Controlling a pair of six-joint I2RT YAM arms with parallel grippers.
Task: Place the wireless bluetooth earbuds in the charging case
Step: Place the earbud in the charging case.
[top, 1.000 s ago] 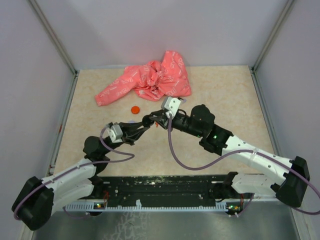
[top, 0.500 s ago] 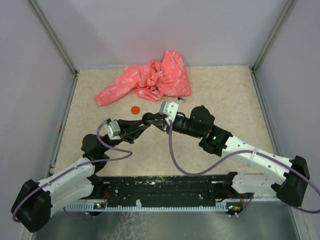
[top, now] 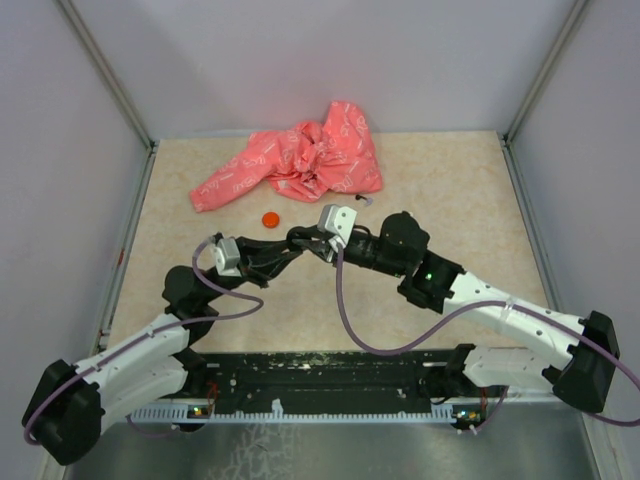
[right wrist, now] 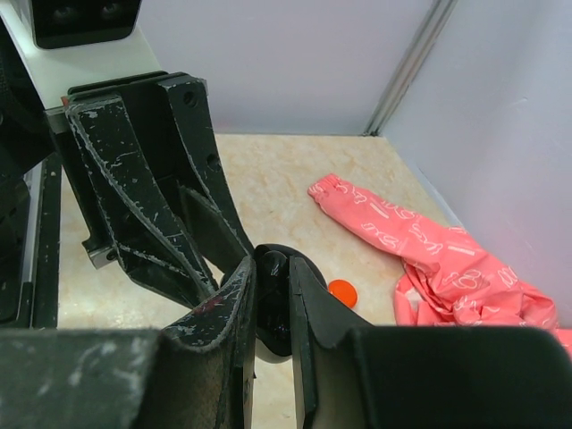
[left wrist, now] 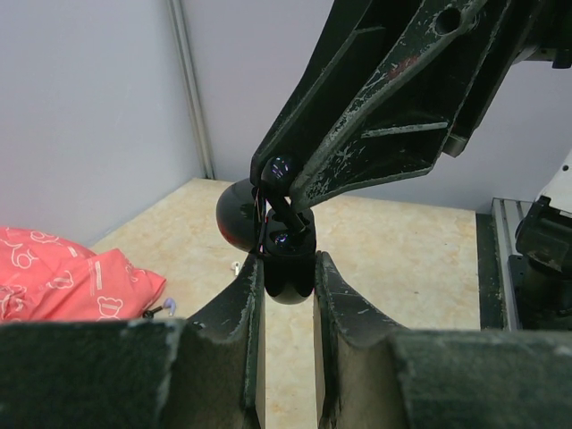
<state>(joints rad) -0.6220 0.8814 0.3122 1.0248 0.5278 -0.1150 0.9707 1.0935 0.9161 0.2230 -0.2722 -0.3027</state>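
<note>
My left gripper (left wrist: 288,273): clamped on the lower end of a dark glossy piece (left wrist: 288,255), off the table (top: 450,180).
My right gripper (right wrist: 273,290): clamped on that piece's upper part, tip to tip with my left, near the pink cloth (top: 300,160).
Red-orange disc (top: 270,219): flat on the table just in front of the pink cloth, apart from both grippers.

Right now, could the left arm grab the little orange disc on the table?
Probably not yet: the left end effector is shut on a dark round piece and would have to let go first. The red-orange disc lies uncovered close by.
</note>
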